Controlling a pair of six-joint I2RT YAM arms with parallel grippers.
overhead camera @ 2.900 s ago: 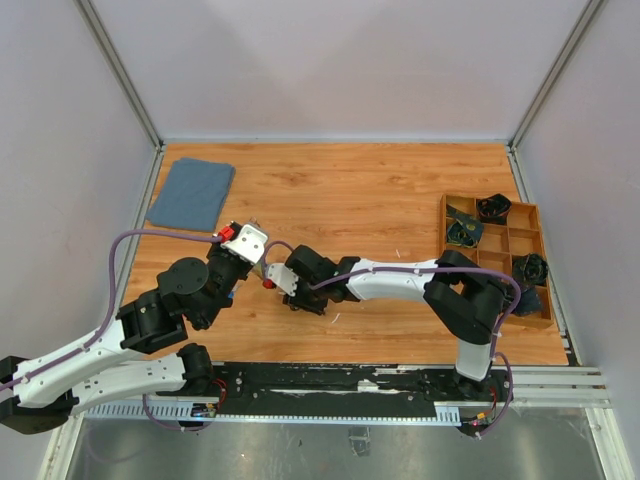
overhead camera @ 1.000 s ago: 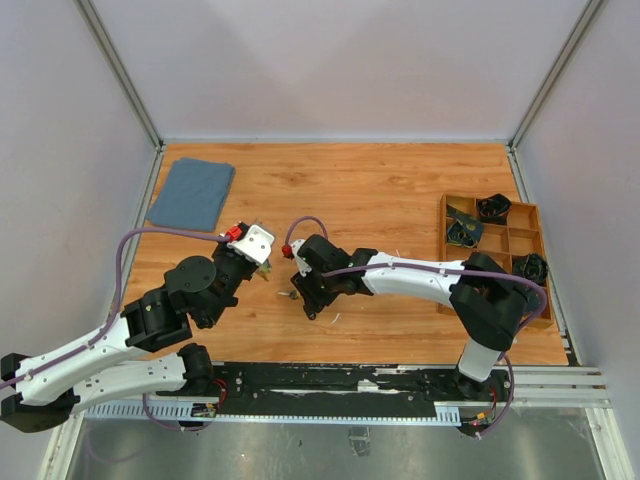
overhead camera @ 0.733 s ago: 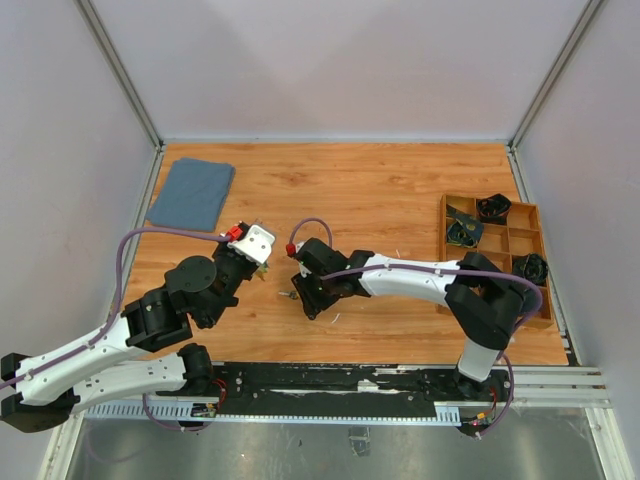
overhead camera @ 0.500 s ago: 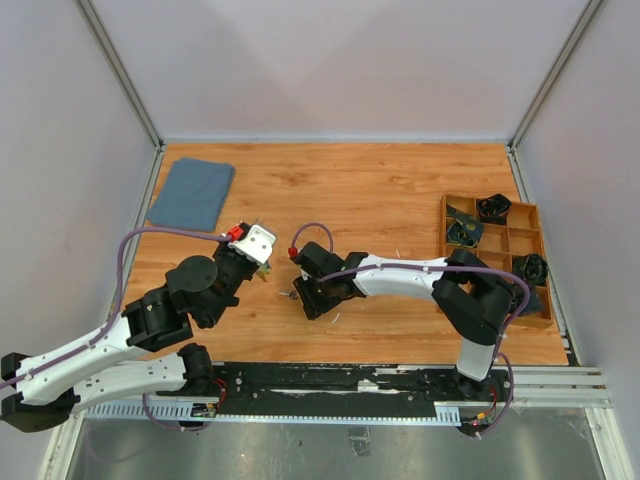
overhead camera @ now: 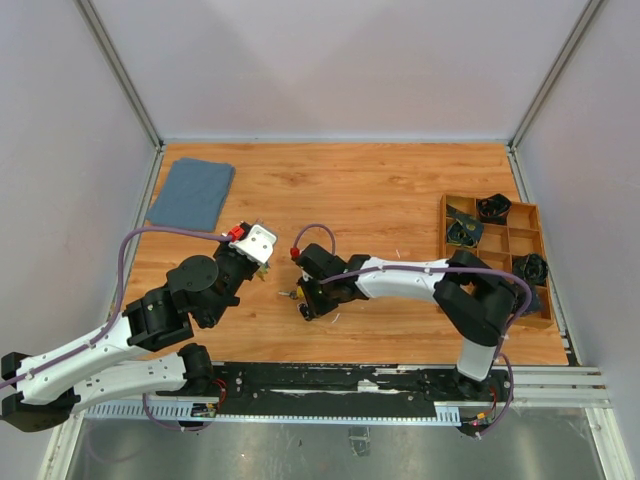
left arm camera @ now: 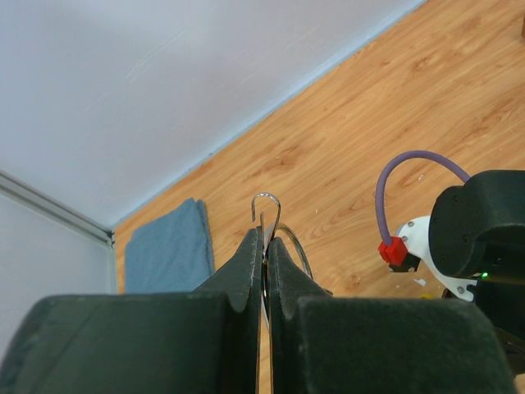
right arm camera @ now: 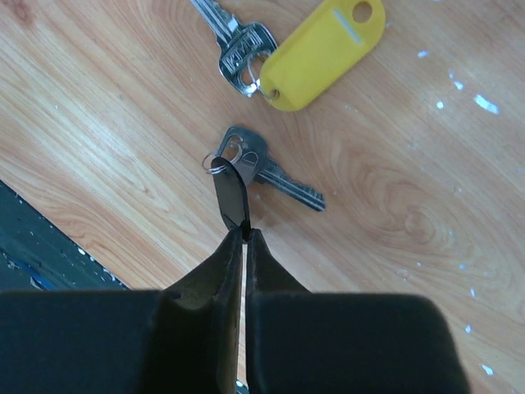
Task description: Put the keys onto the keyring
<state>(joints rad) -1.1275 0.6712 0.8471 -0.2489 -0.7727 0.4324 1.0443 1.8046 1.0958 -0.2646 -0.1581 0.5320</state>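
In the left wrist view my left gripper is shut on the keyring, a thin silver wire loop that sticks out past the fingertips above the table. My right gripper is shut on the tip of a dark flat tag. The tag hangs by a small ring from a silver key lying on the wood. A second silver key with a yellow tag lies just beyond. In the top view the right gripper is low at the keys, right of the left gripper.
A folded blue cloth lies at the far left of the wooden table. A wooden compartment tray with dark items stands at the right edge. The black base rail runs along the near edge.
My right gripper has closed from open onto the dark tag beside the key. Its arm stayed low and shifted slightly at the keys. The left gripper kept holding the keyring.
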